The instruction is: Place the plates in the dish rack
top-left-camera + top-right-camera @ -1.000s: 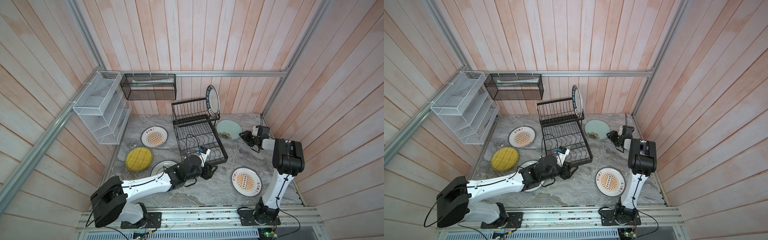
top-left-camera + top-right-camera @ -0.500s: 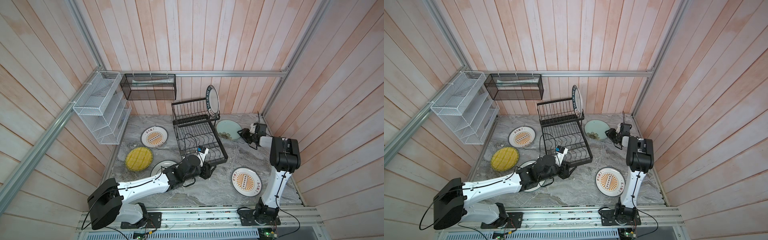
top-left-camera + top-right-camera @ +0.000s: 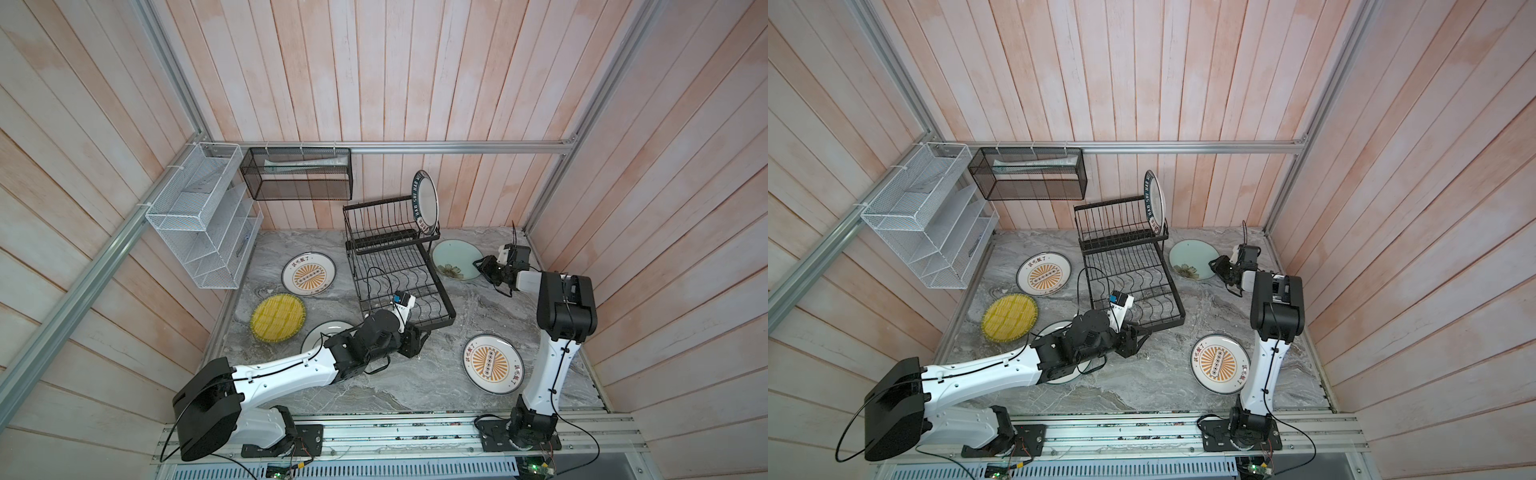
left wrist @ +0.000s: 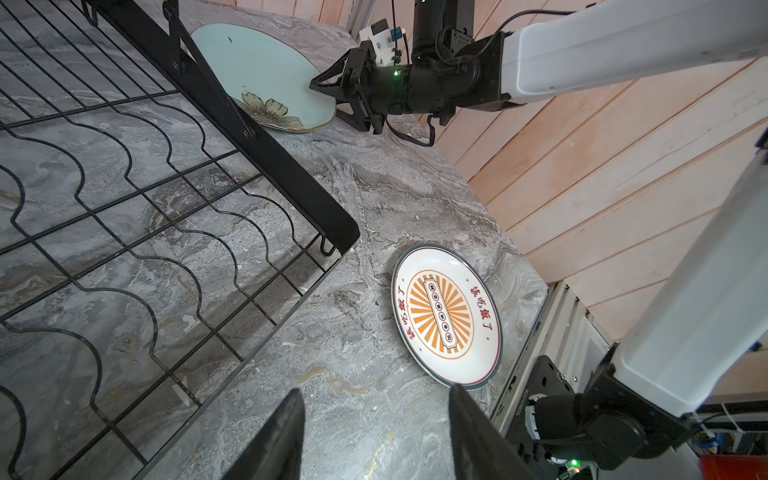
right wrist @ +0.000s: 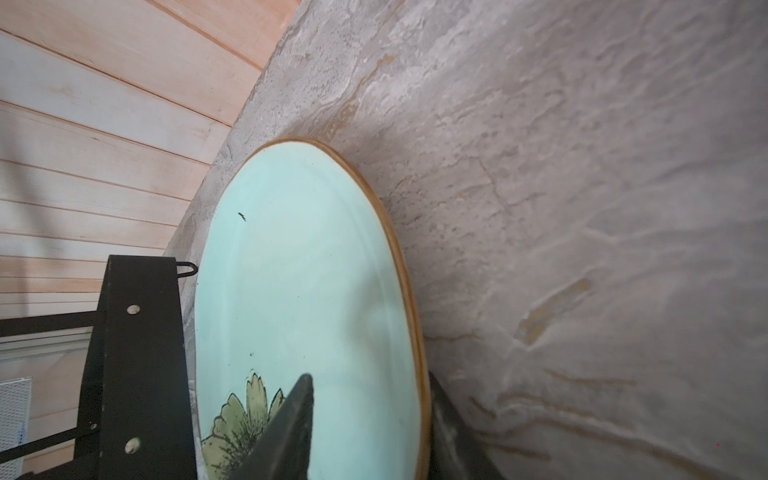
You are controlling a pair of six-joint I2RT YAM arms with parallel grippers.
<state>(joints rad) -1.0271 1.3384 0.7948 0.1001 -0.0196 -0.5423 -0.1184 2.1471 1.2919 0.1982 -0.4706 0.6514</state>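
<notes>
**At the mint plate (image 3: 455,259) rim, right gripper (image 3: 482,266) astride**

From above, in both top views, I see one lettered plate (image 3: 427,203) standing upright at the end of the rack's (image 3: 386,243) upper basket. The other plates (image 3: 308,279) lie flat on the table (image 3: 478,311) around it. My left gripper (image 3: 1140,332) hovers well above the table near the rack's front corner.

Through the left wrist camera, its fingers (image 4: 286,436) stand apart over bare table, holding nothing.

Through the right wrist camera, one finger lies over the mint plate's face and one outside its rim. I cannot tell whether they pinch it.
</notes>
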